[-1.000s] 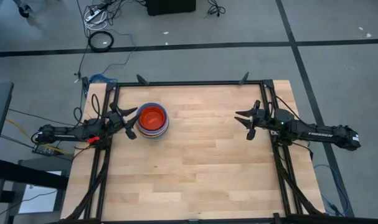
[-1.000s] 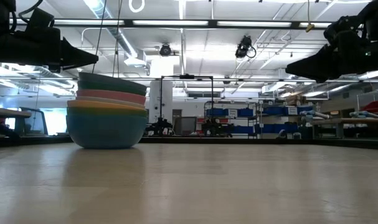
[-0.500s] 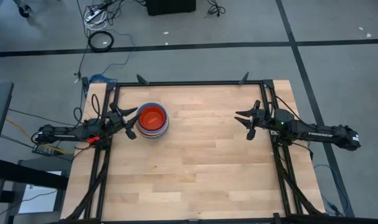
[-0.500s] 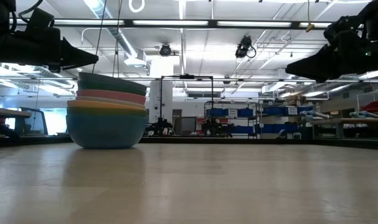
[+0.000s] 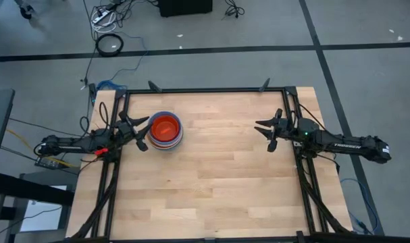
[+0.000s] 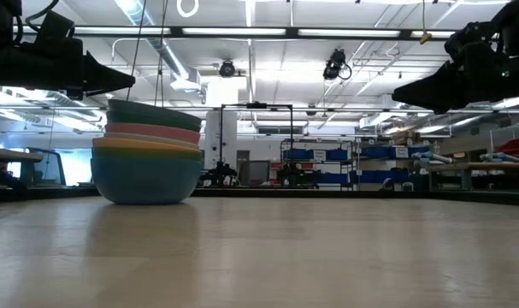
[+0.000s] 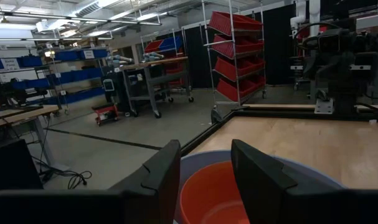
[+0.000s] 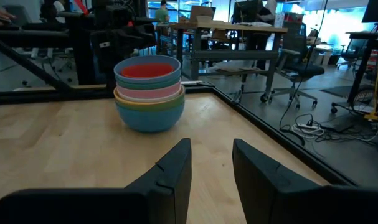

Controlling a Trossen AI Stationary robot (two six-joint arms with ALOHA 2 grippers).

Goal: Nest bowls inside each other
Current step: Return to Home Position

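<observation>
The bowls [image 5: 166, 130] stand nested in one stack on the table's far left part. A light blue bowl [image 6: 146, 178] is at the bottom, resting on the wood, and a red-orange bowl [image 7: 213, 196] is innermost on top. The stack also shows in the right wrist view [image 8: 149, 93]. My left gripper [image 5: 142, 133] hovers open just left of the stack, higher than its rim [image 6: 97, 77], touching nothing. My right gripper [image 5: 266, 134] hangs open over the table's far right part [image 8: 207, 168], far from the stack.
A black frame rail [image 5: 205, 89] runs along the table's far edge, and more rails run down both sides. The bare wood [image 5: 211, 182] spreads across the middle and near part. Beyond the table are shelving and carts [image 7: 235, 56].
</observation>
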